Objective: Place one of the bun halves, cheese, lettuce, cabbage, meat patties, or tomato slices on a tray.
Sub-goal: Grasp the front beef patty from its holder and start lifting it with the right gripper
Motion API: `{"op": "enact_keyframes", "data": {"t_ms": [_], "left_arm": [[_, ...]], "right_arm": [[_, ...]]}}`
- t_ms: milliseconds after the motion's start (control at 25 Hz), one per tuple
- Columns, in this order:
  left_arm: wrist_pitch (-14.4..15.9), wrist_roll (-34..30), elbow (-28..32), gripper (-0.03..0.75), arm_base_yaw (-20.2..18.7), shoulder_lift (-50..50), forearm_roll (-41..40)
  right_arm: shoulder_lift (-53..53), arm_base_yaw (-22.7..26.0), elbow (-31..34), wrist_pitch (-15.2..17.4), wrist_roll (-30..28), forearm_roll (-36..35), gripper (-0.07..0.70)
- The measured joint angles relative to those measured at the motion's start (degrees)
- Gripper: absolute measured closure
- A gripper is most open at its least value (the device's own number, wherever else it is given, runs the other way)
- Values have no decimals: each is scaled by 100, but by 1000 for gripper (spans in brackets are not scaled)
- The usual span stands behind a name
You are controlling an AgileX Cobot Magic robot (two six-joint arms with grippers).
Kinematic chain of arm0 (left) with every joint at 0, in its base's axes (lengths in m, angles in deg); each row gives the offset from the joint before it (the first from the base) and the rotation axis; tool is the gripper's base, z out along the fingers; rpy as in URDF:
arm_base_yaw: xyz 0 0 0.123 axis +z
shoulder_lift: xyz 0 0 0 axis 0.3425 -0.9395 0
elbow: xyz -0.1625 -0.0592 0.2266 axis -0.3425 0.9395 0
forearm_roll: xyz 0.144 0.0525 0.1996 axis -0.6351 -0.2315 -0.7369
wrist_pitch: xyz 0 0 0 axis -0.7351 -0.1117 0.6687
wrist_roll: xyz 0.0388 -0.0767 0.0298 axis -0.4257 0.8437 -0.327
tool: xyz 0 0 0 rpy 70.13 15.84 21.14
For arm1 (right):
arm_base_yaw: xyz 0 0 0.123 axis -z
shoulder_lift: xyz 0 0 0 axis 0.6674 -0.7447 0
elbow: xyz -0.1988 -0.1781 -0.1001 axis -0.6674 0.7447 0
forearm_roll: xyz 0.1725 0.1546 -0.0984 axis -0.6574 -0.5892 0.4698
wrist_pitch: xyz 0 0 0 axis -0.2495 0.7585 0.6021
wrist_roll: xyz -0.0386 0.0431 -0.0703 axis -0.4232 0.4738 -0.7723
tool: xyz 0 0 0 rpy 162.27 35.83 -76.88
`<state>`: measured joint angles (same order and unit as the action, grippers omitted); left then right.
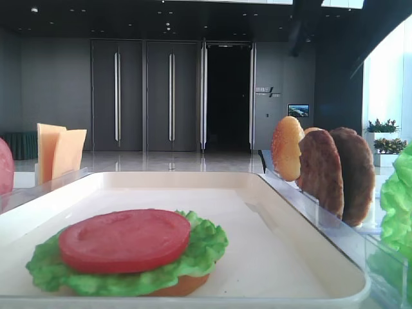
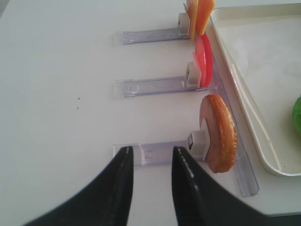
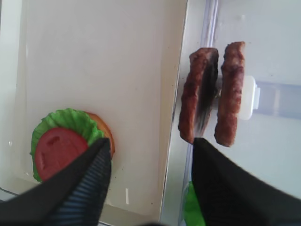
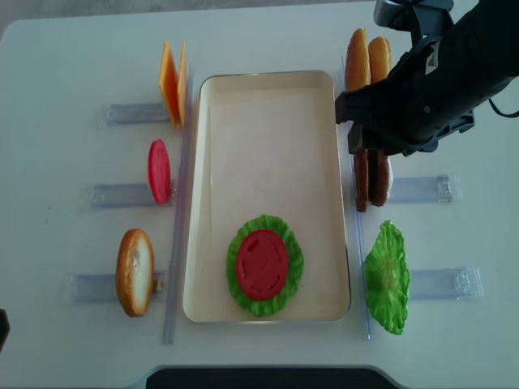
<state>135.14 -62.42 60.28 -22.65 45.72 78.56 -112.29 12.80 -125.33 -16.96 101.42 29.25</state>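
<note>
Two black fingers (image 3: 89,188) of the right gripper (image 3: 150,181) fill the bottom of the right wrist view. The jaws are partly open and nothing is between them. This gripper hangs over the right edge of the tray (image 4: 268,138), just above the meat patties (image 4: 370,185).

Both meat patties stand on edge side by side in a clear holder (image 4: 422,189) just right of the tray. They are brown and rough. They are not on the tray.

On the tray, near its front end, lies a bun half (image 3: 104,134) with lettuce (image 4: 290,279) on it and a red tomato slice (image 4: 262,264) on top. More of the tray is bare behind this stack.

Right of the tray, at the far end, two more bun halves (image 4: 366,55) stand on edge. Right of the tray, at the near end, another green lettuce leaf (image 4: 386,277) stands in its holder.

Left of the tray, at the far end, the cheese slices (image 4: 172,79) stand up, pale orange. Left of the tray, by its middle, a second tomato slice (image 4: 159,171) stands on edge. Left of the tray, at the near end, another bun half (image 4: 135,271) stands in a holder.

The left gripper (image 2: 151,162) hangs over the white table (image 2: 61,84), well left of the tray. Its jaws are a little apart and hold nothing. It sits to the left of the clear holder (image 2: 150,153) of that near bun half.
</note>
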Motion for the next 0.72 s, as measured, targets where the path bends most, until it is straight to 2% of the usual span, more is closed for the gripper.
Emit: {"op": "enact_keyframes", "data": {"t_ms": [720], "left_arm": [[0,0,0,496,0,0,-5]], "right_arm": [[-637,-6,-32,-69,-77,189,258]]}}
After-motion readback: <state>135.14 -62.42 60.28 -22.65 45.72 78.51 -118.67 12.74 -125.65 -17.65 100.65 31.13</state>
